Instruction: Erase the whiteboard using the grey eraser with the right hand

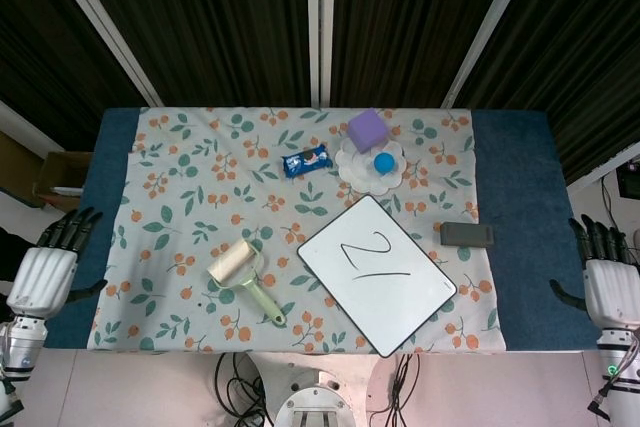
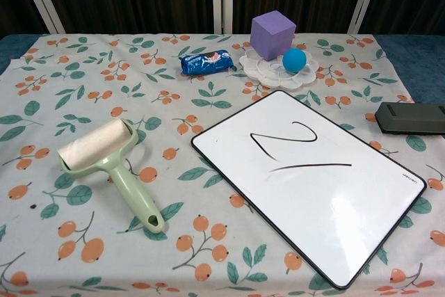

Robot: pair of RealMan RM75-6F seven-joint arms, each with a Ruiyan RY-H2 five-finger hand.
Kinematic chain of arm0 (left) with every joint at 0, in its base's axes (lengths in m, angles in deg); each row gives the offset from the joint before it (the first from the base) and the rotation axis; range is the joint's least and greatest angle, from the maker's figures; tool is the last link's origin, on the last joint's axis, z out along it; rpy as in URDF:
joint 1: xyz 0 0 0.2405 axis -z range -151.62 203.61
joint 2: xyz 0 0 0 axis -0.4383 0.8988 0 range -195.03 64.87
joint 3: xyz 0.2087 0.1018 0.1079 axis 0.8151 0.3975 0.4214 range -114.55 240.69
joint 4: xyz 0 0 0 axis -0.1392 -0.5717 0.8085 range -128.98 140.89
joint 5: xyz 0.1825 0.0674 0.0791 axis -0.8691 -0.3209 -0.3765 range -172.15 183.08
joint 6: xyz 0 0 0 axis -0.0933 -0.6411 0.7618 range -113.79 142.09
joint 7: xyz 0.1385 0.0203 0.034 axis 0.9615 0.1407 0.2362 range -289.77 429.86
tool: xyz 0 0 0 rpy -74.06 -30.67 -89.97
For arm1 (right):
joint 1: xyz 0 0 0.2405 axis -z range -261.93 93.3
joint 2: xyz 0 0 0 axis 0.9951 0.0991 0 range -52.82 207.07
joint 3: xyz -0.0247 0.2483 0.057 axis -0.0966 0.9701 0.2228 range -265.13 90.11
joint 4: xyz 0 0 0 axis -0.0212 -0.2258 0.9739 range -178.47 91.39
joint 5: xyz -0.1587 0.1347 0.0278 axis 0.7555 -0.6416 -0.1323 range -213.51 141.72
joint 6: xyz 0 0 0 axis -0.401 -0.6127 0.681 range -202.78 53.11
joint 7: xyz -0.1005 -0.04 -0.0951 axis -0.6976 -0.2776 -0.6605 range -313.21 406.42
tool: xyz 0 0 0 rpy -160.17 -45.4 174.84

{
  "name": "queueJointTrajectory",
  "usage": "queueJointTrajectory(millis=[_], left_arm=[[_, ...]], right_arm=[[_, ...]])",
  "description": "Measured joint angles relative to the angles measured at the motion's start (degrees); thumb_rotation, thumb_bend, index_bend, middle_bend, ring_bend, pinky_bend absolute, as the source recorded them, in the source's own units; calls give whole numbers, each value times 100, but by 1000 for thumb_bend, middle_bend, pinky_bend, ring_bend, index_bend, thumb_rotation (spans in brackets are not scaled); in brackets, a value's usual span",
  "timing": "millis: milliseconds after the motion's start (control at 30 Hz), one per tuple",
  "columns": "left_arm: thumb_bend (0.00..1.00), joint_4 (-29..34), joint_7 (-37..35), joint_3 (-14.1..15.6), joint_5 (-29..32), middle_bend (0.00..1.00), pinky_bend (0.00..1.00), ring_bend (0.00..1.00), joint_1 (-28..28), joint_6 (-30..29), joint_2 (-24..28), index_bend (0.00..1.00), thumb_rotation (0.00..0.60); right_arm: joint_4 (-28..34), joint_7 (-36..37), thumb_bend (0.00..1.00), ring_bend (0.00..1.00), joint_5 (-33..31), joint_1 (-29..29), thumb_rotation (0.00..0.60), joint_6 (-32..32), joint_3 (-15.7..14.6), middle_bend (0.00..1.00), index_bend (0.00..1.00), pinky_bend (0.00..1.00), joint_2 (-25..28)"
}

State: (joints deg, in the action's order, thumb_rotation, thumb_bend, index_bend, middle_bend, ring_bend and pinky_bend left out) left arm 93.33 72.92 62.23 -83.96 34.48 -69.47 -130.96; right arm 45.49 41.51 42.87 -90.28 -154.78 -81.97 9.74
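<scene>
two hands, left hand (image 1: pixel 42 272) and right hand (image 1: pixel 606 287), hang off the table's sides with fingers spread, holding nothing. the flat grey eraser (image 2: pixel 410 117) lies right of the glossy whiteboard (image 2: pixel 309 182), which bears black scrawls, on the floral cloth (image 2: pixel 90 88).

Flower cloth (image 2: pixel 83 67) with leaves and orange berries covers blue table (image 1: pixel 520 177). Green lint roller (image 2: pixel 111 161) lies on cloth near front left, paper roll end toward back, handle toward front. Blue snack pack (image 2: pixel 206 62) lies near back middle. White flower-shaped tray (image 2: pixel 268 71) just right of it. Purple cube (image 2: pixel 272 35) sits on tray's back part. Blue ball (image 2: pixel 294 60) sits on tray, just beside cube. Dark curtains (image 1: pixel 210 17) behind table.
</scene>
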Motion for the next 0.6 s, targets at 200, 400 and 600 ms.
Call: queueJointTrajectory(millis=[200, 400, 600], left_arm=[[0, 90, 148, 41, 73, 61, 160, 36, 4, 114, 14, 65, 600], [0, 111, 170, 65, 102, 62, 160, 36, 14, 201, 12, 66, 600], [0, 173, 213, 87, 118, 62, 160, 36, 46, 296, 44, 66, 600]], right_arm=[[240, -654, 131, 0, -551, -689, 600, 1186, 192, 0, 0, 0, 53], [266, -1311, 136, 0, -1625, -1310, 600, 1973, 400, 0, 0, 0, -241], [-96, -1720, 147, 1, -2205, -1829, 600, 2360, 507, 38, 0, 2, -921]])
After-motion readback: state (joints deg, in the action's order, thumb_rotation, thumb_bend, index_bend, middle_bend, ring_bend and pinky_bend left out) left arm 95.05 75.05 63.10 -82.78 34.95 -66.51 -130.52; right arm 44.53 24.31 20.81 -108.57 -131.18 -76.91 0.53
